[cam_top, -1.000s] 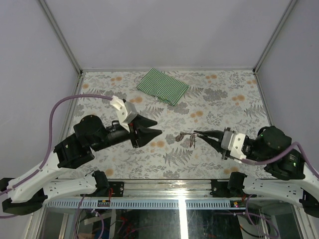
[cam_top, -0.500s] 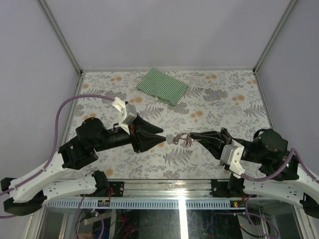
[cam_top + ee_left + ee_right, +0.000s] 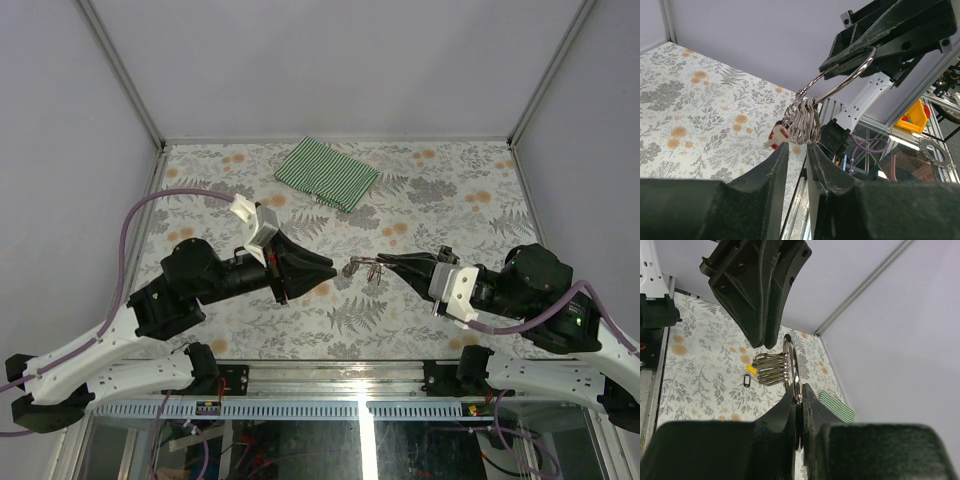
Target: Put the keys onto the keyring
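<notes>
Black and two-fingered, the left gripper (image 3: 796,150) reaches in from the left above the floral table (image 3: 450,200). Its jaws stand a narrow slot apart, with nothing visible between them (left wrist view). Just beyond its tips, and not touching them, hangs the keyring (image 3: 802,120). It is one large silver wire hoop carrying a tight bunch of smaller loops, with a red thing lying on the table behind it. The bunch dangles clear of the table, directly ahead of the slot between the left fingertips.

In the right wrist view a yellow tag (image 3: 752,370) and a small black oblong (image 3: 746,381) appear beside the bunch's free end. Whether they hang from it or lie on the table cannot be told, and the keys themselves are too small to make out.

To the right, the right gripper (image 3: 384,261) is clamped on the large hoop, which passes edge-on between its closed fingertips. The two grippers point tip to tip, near but apart. A green-and-white striped cloth (image 3: 327,172) lies towards the table's far edge, well apart from both.
</notes>
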`<state>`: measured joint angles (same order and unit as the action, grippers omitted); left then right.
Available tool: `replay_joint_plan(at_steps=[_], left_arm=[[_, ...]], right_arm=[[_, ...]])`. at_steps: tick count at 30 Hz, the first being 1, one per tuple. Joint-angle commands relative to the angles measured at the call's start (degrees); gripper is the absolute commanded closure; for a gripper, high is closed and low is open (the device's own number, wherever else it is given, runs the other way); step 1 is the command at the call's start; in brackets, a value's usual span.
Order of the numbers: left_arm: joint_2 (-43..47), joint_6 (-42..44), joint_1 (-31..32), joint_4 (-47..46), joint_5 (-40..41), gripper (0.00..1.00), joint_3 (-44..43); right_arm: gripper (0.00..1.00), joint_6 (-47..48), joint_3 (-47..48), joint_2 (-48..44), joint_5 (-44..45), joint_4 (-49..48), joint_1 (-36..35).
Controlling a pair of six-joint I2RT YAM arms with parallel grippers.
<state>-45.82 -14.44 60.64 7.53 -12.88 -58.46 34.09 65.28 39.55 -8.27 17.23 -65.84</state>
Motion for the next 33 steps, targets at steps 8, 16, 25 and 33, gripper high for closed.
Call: replay_joint_plan(at_steps=[8, 16, 25, 33], left_arm=[[0.3, -1.8, -0.4, -7.3, 1.8, 0.82, 1.4], [-0.9, -2.2, -0.4, -8.2, 0.1, 0.80, 0.8], [-2.6, -1.9, -0.4, -7.8, -0.8, 0.81, 0.3], [-2.6, -2.0, -0.4, -7.6, -0.9, 0.90, 0.5]], right_arm=[[1.00, -2.6, 3.1, 0.9, 3.2, -1.9, -0.2], [1.00, -3.1, 3.5, 1.8, 4.1, -1.8, -0.2], [1.00, -3.6, 3.3, 1.7, 3.8, -2.2, -0.2], [1.00, -3.6, 3.0, 1.5, 4.0, -2.3, -0.2]])
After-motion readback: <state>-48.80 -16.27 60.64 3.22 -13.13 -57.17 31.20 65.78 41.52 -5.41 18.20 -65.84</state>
